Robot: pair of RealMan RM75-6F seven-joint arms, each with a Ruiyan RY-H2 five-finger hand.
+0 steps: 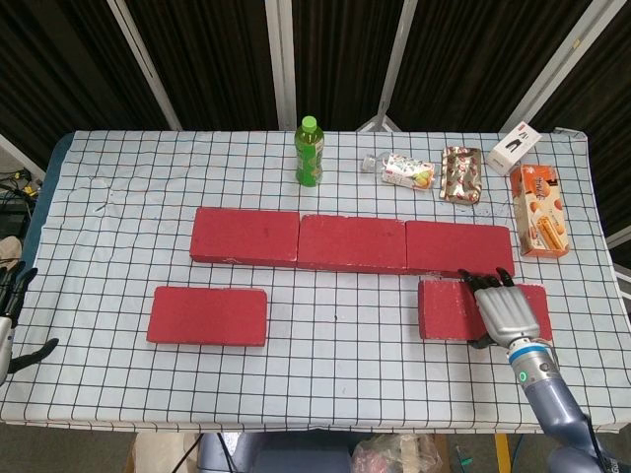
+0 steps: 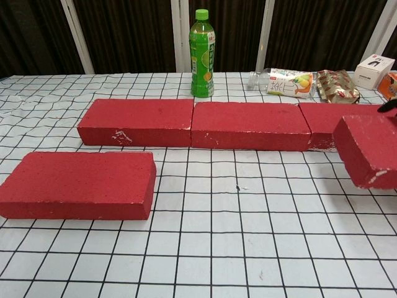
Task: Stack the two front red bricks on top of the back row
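Three red bricks form the back row: left (image 1: pixel 245 236), middle (image 1: pixel 352 242) and right (image 1: pixel 458 246). The front left brick (image 1: pixel 207 315) lies flat and alone, also seen in the chest view (image 2: pixel 77 184). My right hand (image 1: pixel 505 310) grips the front right brick (image 1: pixel 446 310), with fingers over its far edge and the thumb at its near side. In the chest view this brick (image 2: pixel 371 149) looks raised and tilted, overlapping the back row's right brick (image 2: pixel 322 124). My left hand (image 1: pixel 12 296) hangs at the table's far left edge, fingers apart and holding nothing.
A green bottle (image 1: pixel 310 151) stands behind the back row. To its right lie a clear juice bottle on its side, a snack pack (image 1: pixel 461 174), an orange box (image 1: pixel 540 210) and a white box (image 1: pixel 513 148). The checked cloth (image 1: pixel 345 374) covers the table.
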